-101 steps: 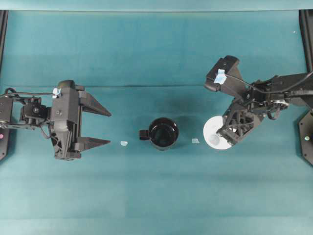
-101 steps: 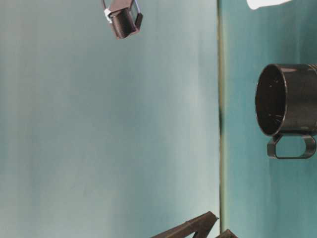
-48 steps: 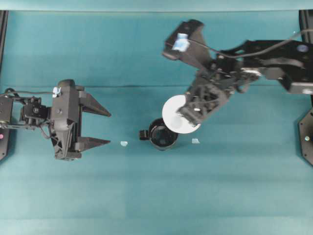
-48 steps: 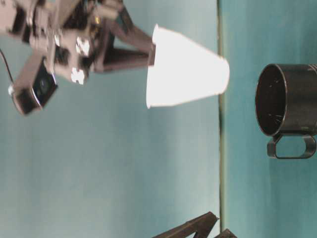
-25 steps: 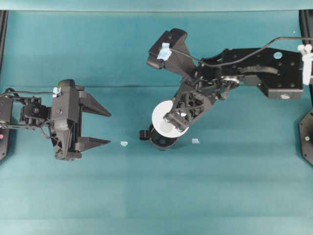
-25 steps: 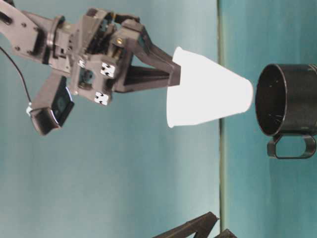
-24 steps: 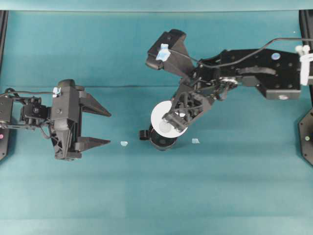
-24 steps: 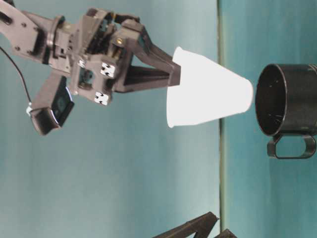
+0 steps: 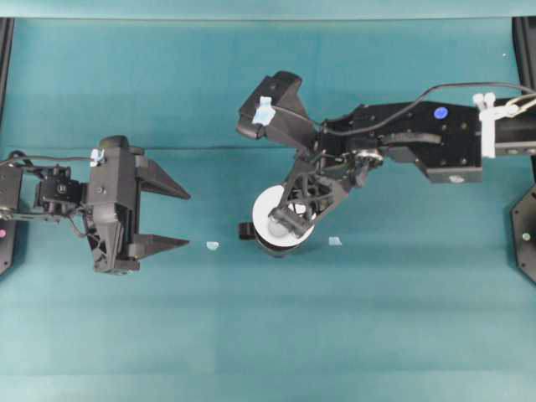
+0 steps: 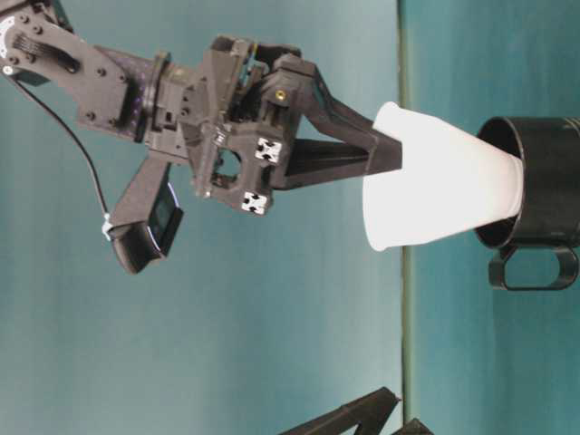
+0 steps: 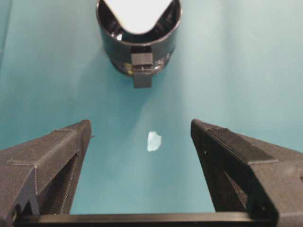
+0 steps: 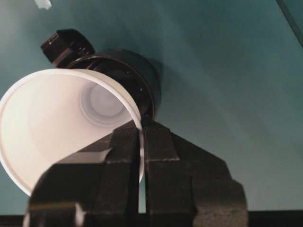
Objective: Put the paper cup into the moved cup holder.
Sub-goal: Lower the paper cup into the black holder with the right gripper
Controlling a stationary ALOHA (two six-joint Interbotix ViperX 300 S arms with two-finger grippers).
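Note:
The white paper cup (image 10: 444, 190) hangs tilted, pinched by its rim in my shut right gripper (image 10: 390, 149). Its narrow base dips into the mouth of the black cup holder (image 10: 548, 190), whose handle points toward the left arm. From above, the paper cup (image 9: 268, 211) covers most of the cup holder (image 9: 280, 248), with the right gripper (image 9: 286, 224) over it. In the right wrist view one finger is inside and one outside the paper cup's (image 12: 52, 123) wall, above the cup holder (image 12: 142, 80). My left gripper (image 9: 187, 219) rests open and empty at the left, facing the cup holder (image 11: 137, 52).
Two small pale scraps lie on the teal cloth, one (image 9: 212, 245) left of the holder and one (image 9: 334, 241) to its right. The left one (image 11: 153, 141) shows between the left fingers. Dark frame rails run along both table sides.
The right arm has carried the paper cup left and down, from just short of the holder to having its base in the holder's mouth. The left arm has not moved.

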